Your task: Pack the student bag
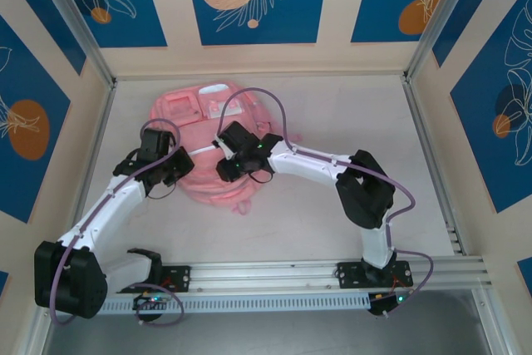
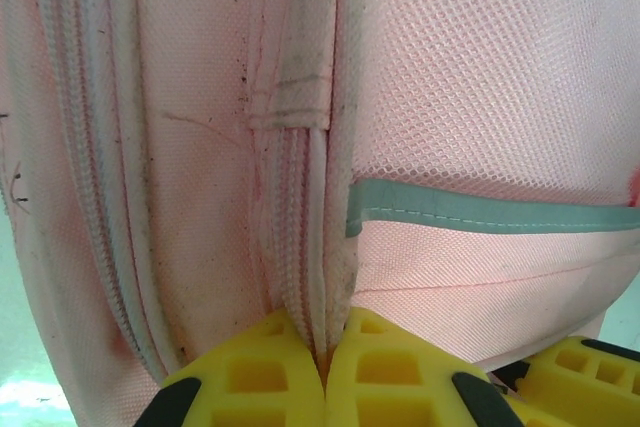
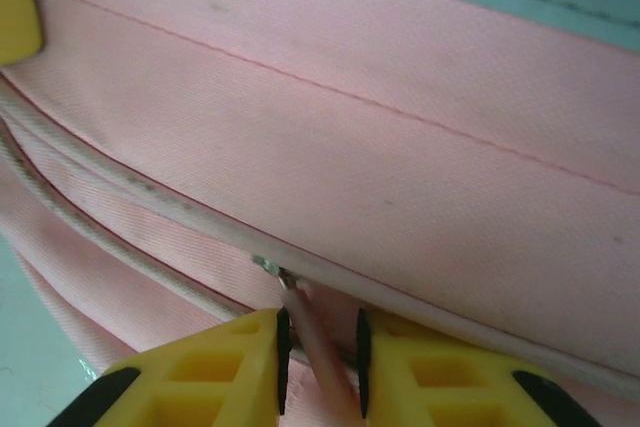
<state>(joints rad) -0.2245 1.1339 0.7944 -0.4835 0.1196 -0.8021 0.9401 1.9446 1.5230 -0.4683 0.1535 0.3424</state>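
The student bag [image 1: 187,114], a large pink backpack, lies flat on the table at centre left. My left gripper [image 1: 177,164] rests on its left side. In the left wrist view this gripper [image 2: 325,347] is shut, its yellow fingers pinching the bag's pale zip seam [image 2: 305,247] beside a mesh pocket [image 2: 480,77]. My right gripper [image 1: 226,170] sits on the bag's lower middle. In the right wrist view its jaws [image 3: 320,357] stand a narrow gap apart around a pink zip pull [image 3: 305,317] hanging from a small metal slider [image 3: 270,267]. The pull leans on the left pad.
The bag lies on a pale table [image 1: 349,122] walled at the back and both sides. A metal rail [image 1: 274,276] carrying both arm bases runs along the near edge. A yellow finger of the other gripper [image 2: 590,377] shows at the lower right of the left wrist view.
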